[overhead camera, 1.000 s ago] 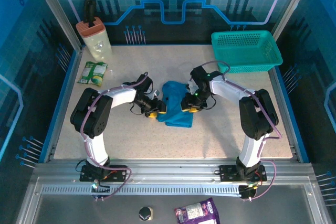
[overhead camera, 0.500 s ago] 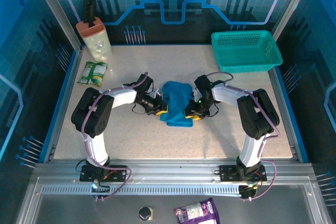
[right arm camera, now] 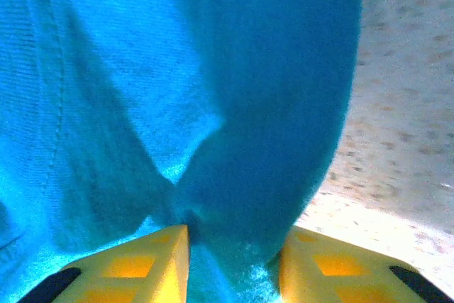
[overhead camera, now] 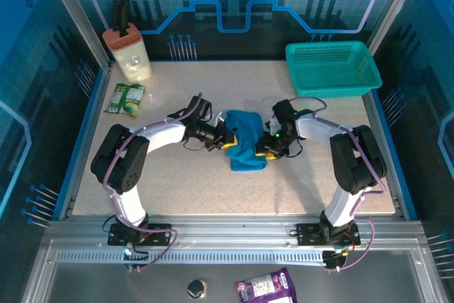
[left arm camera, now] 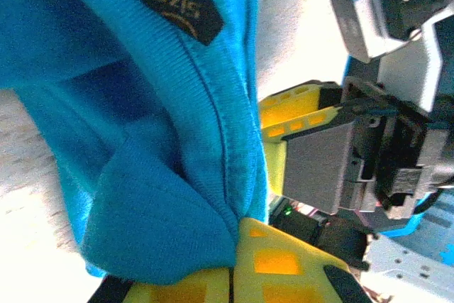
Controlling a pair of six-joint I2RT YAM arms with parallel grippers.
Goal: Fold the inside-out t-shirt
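The inside-out t-shirt (overhead camera: 245, 141) is a crumpled blue bundle at mid-table, lying between both grippers. My left gripper (overhead camera: 228, 141) is shut on its left edge; in the left wrist view the yellow fingertips (left arm camera: 284, 260) meet and pinch a ribbed hem of the t-shirt (left arm camera: 142, 140), with a dark size label (left arm camera: 181, 1) above. My right gripper (overhead camera: 263, 149) is part open around the right side. In the right wrist view a thick fold of the t-shirt (right arm camera: 213, 69) fills the gap of the right gripper (right arm camera: 234, 246). The left wrist view also catches the right gripper's yellow fingers (left arm camera: 291, 125) close behind the cloth.
A teal mesh basket (overhead camera: 333, 69) stands at the back right. At the back left is a beige container with a dark handle (overhead camera: 129, 51), and a green packet (overhead camera: 126, 98) lies near it. A purple snack bag (overhead camera: 267, 289) lies below the table's front rail.
My left gripper has shut on the shirt's edge and moved right. My right gripper has shifted right and nearer. The shirt bundle is drawn narrower and sits a little further right.
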